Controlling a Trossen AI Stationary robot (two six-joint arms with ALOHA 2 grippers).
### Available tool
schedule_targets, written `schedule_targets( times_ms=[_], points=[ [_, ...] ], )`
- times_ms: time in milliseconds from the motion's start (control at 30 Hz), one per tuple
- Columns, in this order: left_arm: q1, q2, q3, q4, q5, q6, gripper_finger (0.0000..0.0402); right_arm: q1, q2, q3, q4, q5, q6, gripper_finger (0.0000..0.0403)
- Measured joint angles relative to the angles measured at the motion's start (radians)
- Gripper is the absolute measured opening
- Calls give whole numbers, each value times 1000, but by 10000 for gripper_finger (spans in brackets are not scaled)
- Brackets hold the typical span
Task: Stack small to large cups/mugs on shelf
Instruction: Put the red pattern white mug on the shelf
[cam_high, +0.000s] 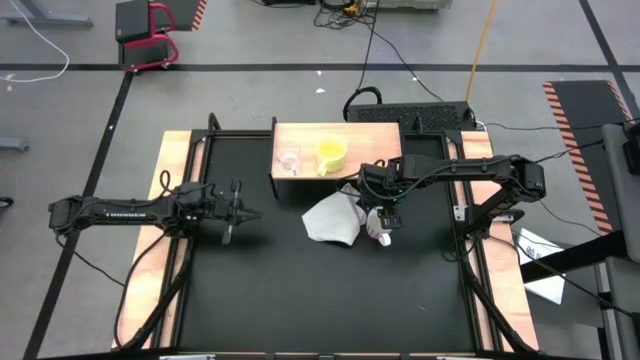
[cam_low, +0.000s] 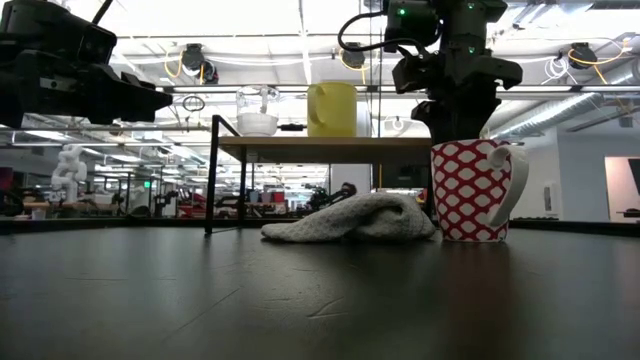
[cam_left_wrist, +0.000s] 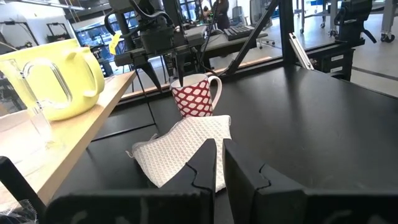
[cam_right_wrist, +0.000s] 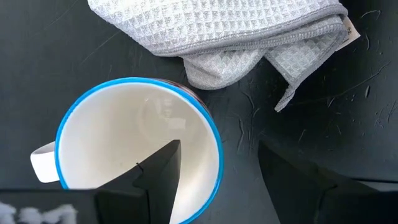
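seen from above, where the shelf (cam_high: 375, 135) sits at the table's far edge, the clear glass cup (cam_high: 288, 157) and yellow cup (cam_high: 332, 153) stand on it. low view: patterned mug (cam_low: 472, 189) touches the cloth (cam_low: 355, 219). left gripper (cam_left_wrist: 219, 163) fingers together. right gripper (cam_right_wrist: 217, 168) spread apart, one finger inside the mug's rim.

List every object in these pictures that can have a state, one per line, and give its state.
Glass cup: upright on the shelf, empty.
Yellow cup: upright on the shelf, beside the glass cup.
Patterned mug: upright on the tabletop, empty, beside the cloth.
Cloth: crumpled on the tabletop.
Right hand: open, one finger inside the mug's rim.
Left hand: shut, empty, away from the cups.
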Motion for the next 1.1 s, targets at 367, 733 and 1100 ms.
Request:
schedule_targets(
  times_ms=[367,733,1100],
  points=[
    [0,0,0,0,0,-4,31,0,0,0,0,0,0,206],
    [0,0,0,0,0,-4,31,0,0,0,0,0,0,161],
    [0,0,0,1,0,-4,31,0,0,0,0,0,0,153]
  ],
)
